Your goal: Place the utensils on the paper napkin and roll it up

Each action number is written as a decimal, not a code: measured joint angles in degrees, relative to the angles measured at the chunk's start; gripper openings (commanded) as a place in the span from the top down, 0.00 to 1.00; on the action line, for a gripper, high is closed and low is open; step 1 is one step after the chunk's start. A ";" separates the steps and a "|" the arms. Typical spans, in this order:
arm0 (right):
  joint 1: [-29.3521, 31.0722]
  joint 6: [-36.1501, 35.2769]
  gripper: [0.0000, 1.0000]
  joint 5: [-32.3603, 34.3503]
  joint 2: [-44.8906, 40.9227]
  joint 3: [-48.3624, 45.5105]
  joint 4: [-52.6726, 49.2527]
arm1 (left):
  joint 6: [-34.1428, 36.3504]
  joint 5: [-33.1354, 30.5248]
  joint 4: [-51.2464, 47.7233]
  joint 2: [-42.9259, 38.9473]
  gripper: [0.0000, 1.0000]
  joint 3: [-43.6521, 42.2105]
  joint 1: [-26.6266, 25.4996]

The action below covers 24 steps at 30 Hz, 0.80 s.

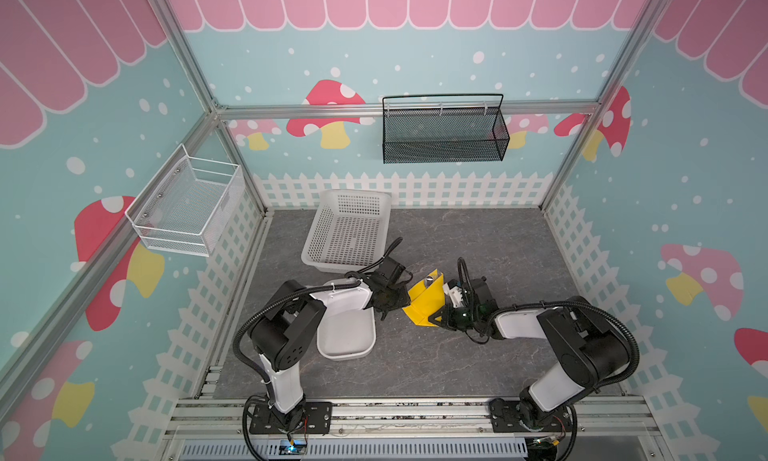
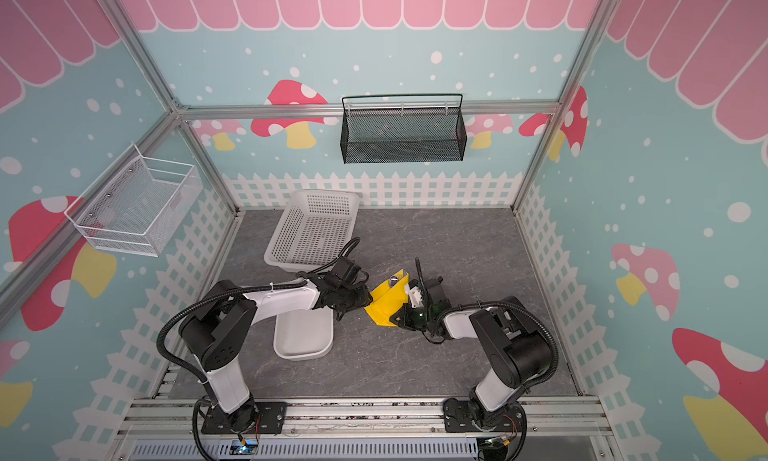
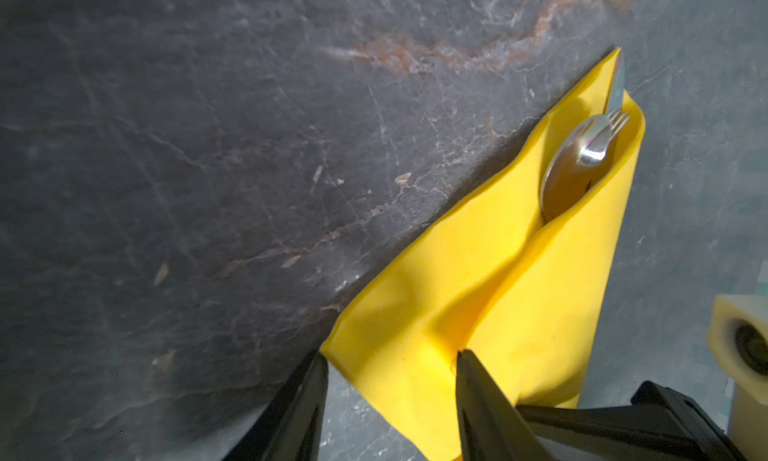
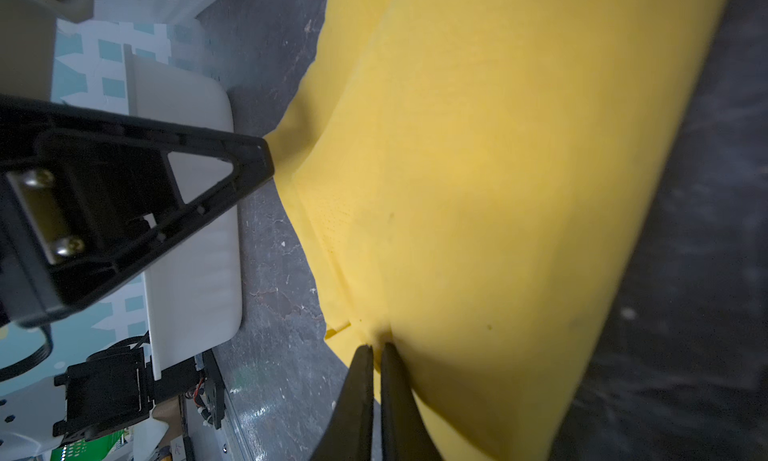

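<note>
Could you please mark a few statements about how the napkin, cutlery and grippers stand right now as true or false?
1. The paper napkin is folded over the utensils, with the spoon and fork showing at its open end. True.
2. The right gripper stands wide open, clear of the napkin. False: it is shut on the napkin's edge.
3. The left gripper has its jaws apart at the napkin's end. True.
4. The white perforated basket holds the fork. False: it is empty; the fork is inside the napkin.
5. The napkin lies in the white tray. False: it lies on the grey tabletop beside the tray.
</note>
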 measured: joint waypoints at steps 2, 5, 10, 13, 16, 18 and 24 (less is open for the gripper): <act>0.00 -0.09 0.89 0.02 0.00 0.00 0.02 | -0.55 0.42 0.57 0.22 0.51 0.00 0.00; 0.04 -0.09 0.89 0.04 0.00 0.00 0.00 | -1.42 0.81 1.25 0.46 0.53 0.00 0.00; 0.22 -0.09 0.89 0.33 0.00 0.11 -0.04 | -3.15 1.33 2.67 0.52 0.59 -0.57 -0.07; 0.22 -0.09 0.89 0.35 -0.02 0.11 -0.04 | -4.26 1.90 4.44 0.52 0.63 -1.46 -0.09; 0.22 -0.11 0.89 0.37 -0.02 0.11 -0.02 | -5.18 2.32 5.86 0.52 0.74 -2.05 -0.09; 0.22 -0.09 0.89 0.37 0.00 0.11 -0.02 | -5.53 2.32 6.14 0.52 0.80 -2.45 -0.11; 0.24 -0.11 0.89 0.46 -0.02 0.11 -0.02 | -6.05 2.29 6.45 0.52 0.92 -2.95 -0.20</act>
